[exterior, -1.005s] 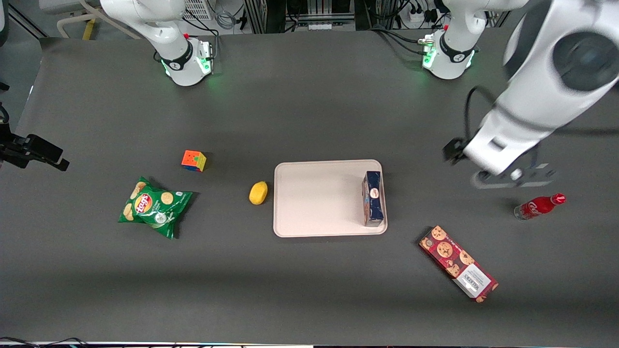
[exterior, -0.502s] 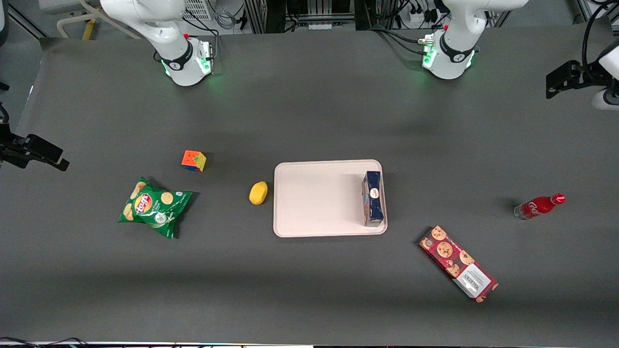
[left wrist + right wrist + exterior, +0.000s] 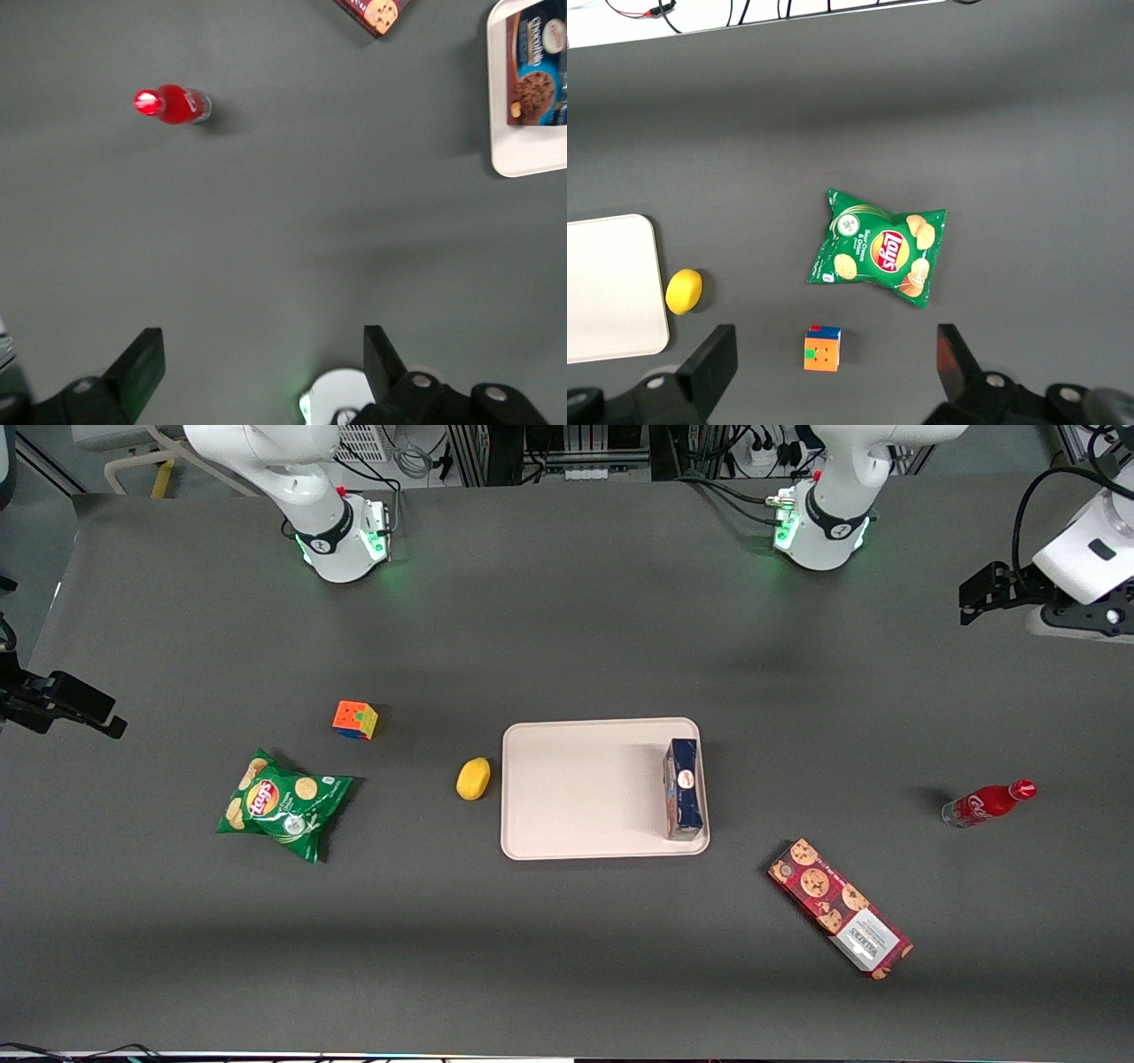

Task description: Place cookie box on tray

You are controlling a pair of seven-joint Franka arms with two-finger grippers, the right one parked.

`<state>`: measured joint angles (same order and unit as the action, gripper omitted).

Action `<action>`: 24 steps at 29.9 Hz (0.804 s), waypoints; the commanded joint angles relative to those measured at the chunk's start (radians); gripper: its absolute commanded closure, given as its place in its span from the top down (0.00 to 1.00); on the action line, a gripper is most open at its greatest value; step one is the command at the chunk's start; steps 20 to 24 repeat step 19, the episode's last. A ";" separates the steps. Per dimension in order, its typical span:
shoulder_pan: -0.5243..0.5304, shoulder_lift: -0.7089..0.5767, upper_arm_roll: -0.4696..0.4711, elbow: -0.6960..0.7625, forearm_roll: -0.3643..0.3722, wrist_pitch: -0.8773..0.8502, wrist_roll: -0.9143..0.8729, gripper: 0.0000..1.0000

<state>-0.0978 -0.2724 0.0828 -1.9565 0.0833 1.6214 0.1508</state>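
Observation:
The cookie box point(image 3: 685, 788), a dark navy carton with a round white-red logo, lies on the pale cream tray point(image 3: 585, 788), along the tray's edge toward the working arm's end. The left wrist view also shows the cookie box point(image 3: 536, 66) resting on the tray point(image 3: 532, 146). My gripper point(image 3: 1085, 615) hangs high over the table's edge at the working arm's end, far from the tray. In its own wrist view the gripper point(image 3: 261, 367) is open, with nothing but bare table between its fingers point(image 3: 142, 363).
A red soda bottle point(image 3: 988, 803) lies toward the working arm's end. A long red cookie-print box point(image 3: 839, 908) lies nearer the front camera than the tray. A lemon point(image 3: 473, 779), a puzzle cube point(image 3: 355, 719) and a green chips bag point(image 3: 282, 804) lie toward the parked arm's end.
My arm has drawn up and away from above the bottle to the table's edge at its own end. The cookie box has stayed on the tray.

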 commanded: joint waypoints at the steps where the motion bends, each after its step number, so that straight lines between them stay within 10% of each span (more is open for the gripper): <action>1: -0.011 -0.011 -0.002 0.033 -0.007 -0.031 -0.002 1.00; 24: -0.020 0.021 -0.005 0.080 -0.007 -0.074 -0.005 1.00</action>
